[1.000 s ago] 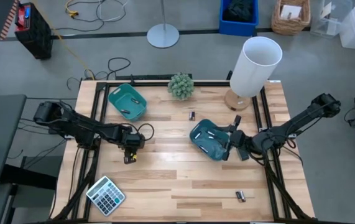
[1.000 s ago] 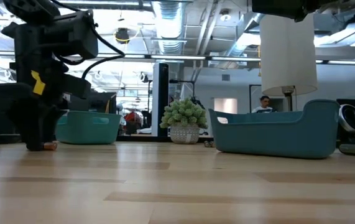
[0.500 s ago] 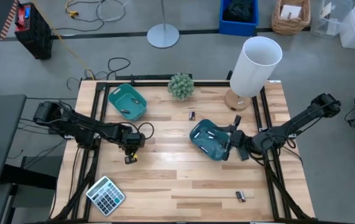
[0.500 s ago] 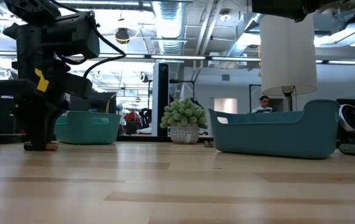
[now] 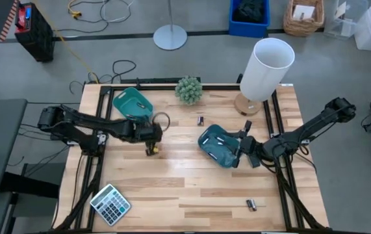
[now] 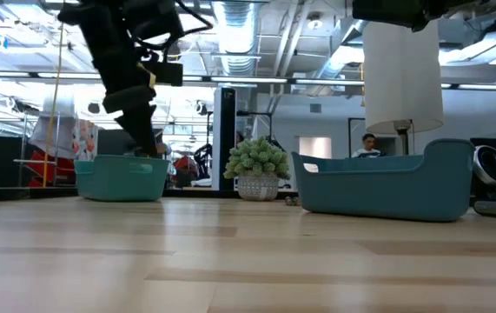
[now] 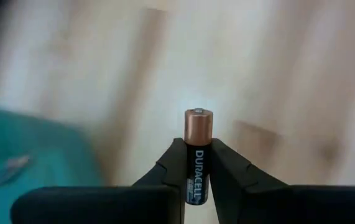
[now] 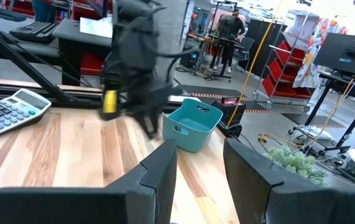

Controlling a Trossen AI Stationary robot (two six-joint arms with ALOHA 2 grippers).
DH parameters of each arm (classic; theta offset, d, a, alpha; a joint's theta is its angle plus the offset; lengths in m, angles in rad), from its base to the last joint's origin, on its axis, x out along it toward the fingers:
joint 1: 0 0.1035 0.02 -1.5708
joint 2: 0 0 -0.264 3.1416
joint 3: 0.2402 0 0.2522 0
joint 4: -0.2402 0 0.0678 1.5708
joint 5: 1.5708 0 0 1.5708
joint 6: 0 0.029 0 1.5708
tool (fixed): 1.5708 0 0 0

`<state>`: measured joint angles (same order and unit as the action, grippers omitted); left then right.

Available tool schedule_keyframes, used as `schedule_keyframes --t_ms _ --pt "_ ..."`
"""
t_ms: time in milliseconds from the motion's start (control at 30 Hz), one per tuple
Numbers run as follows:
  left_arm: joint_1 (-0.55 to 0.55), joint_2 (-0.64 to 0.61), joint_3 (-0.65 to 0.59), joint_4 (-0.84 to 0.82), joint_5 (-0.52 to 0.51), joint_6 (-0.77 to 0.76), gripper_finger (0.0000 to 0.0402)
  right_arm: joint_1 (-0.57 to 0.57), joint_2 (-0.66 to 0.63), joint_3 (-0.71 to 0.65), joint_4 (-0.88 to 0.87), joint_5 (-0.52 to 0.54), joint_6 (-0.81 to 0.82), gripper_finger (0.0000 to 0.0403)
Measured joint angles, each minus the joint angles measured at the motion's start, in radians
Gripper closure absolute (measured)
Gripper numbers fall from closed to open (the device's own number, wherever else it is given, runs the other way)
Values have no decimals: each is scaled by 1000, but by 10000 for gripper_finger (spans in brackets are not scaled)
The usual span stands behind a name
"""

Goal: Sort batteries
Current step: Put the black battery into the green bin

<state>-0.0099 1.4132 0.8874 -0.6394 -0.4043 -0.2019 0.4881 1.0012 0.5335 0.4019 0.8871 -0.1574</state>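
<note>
Left wrist view: we find the left gripper (image 7: pixel 196 177) clamped on a Duracell battery (image 7: pixel 198 144), raised beside the left teal tray (image 5: pixel 133 106). We advise releasing only once centred over it. Right gripper (image 8: pixel 199 163) waits, jaws parted, empty.

Workshop — exposed ceiling ducts (image 6: pixel 239 26)

You've got a pale, smooth, satin-finish wooden tabletop (image 5: pixel 185 188), matt teal plastic trays (image 5: pixel 219 146), and a glossy black-and-copper metal battery (image 7: pixel 197 155) between matt black plastic left gripper fingers (image 7: pixel 165 171).
</note>
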Motion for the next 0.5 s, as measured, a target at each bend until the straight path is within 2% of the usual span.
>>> schedule_keyframes --t_ms 100,200,400,500 --pt "69 -11 43 -39 -61 1 364 0 0 0 -1 0 0 253" --pt "154 -50 63 -18 -73 16 364 0 0 0 -3 0 1 253" --pt "362 -133 63 -26 -65 28 364 0 0 0 -5 0 3 253" --pt "458 -159 63 -26 -25 37 363 0 0 0 -5 0 3 253"
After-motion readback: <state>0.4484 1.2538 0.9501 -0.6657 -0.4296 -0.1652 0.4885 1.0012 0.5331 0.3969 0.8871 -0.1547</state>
